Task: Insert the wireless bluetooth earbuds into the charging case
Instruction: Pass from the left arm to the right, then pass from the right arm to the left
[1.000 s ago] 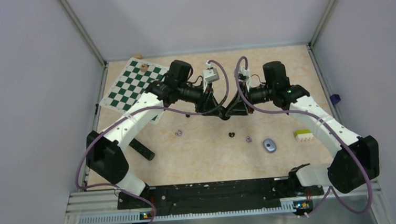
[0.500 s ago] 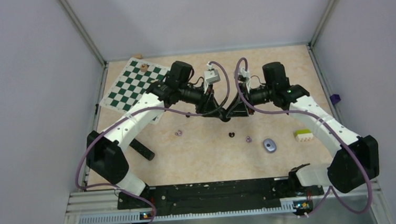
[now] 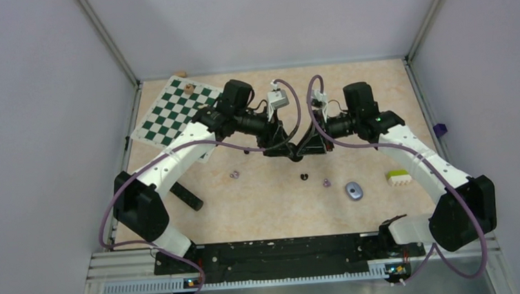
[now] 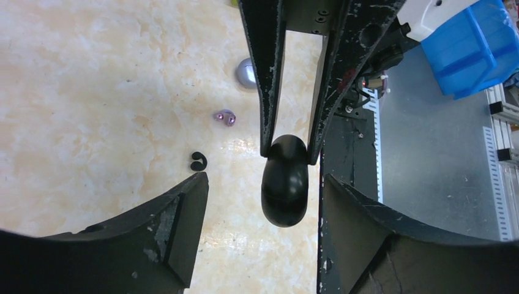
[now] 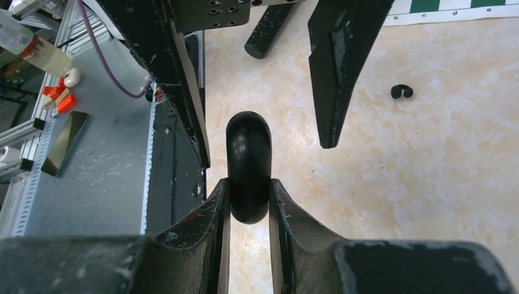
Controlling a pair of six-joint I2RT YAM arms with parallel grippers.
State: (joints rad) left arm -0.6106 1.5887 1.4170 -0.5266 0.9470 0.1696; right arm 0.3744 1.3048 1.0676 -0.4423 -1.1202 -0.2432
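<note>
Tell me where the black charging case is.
In the top view the black charging case is mid-table, clamped in the right gripper, with the open left gripper flanking it; a black earbud lies nearer the bases.

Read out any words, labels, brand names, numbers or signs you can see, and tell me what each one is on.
No text here can be read.
Border of the chessboard: tiny dark marks, too small to read.
The black charging case: no lettering shows.
</note>
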